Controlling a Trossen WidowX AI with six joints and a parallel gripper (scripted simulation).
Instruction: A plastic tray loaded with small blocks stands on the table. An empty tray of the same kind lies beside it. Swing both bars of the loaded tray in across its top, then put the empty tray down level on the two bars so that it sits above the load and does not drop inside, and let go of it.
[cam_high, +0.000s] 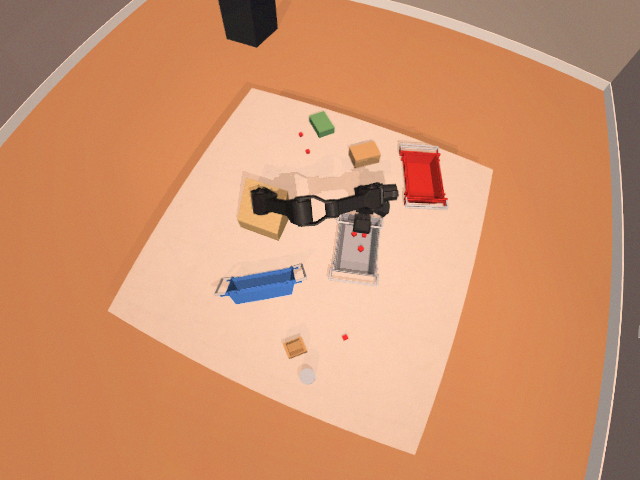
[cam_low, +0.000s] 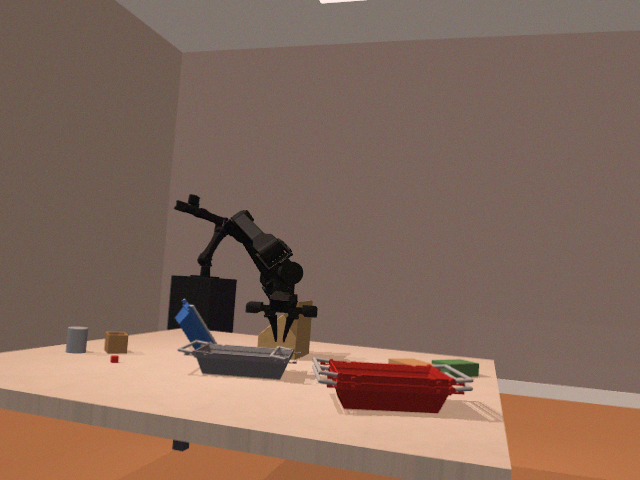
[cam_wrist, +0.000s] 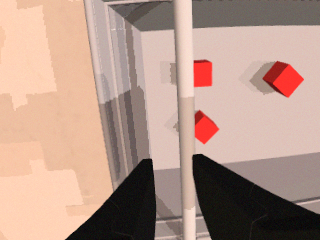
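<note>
The grey tray (cam_high: 351, 264) (cam_low: 242, 365) (cam_wrist: 260, 115) stands upright with three red blocks (cam_high: 360, 248) (cam_wrist: 283, 79) inside. Its near-end wire bar (cam_high: 345, 223) (cam_wrist: 186, 75) crosses above the tray's inside, close to the end wall. Its other wire bar (cam_high: 354, 282) (cam_low: 181, 350) is out over the opposite end. My gripper (cam_high: 361, 230) (cam_low: 280, 341) (cam_wrist: 172, 166) points down over the near end, slightly open; that bar runs between the fingers in the wrist view, with a gap on its left side and the right fingertip against it. The empty blue tray (cam_high: 263, 291) (cam_low: 193, 324) is tilted steeply, its bars out.
Red trays (cam_high: 423, 175) (cam_low: 390, 395), seemingly nested, stand near the table edge. A tan wedge-like block (cam_high: 258, 224) (cam_low: 303, 328) is beneath the arm. Green (cam_high: 321, 124) and orange (cam_high: 364, 153) blocks, a small brown box (cam_high: 295, 346), a grey cylinder (cam_high: 307, 375) and loose red cubes are around.
</note>
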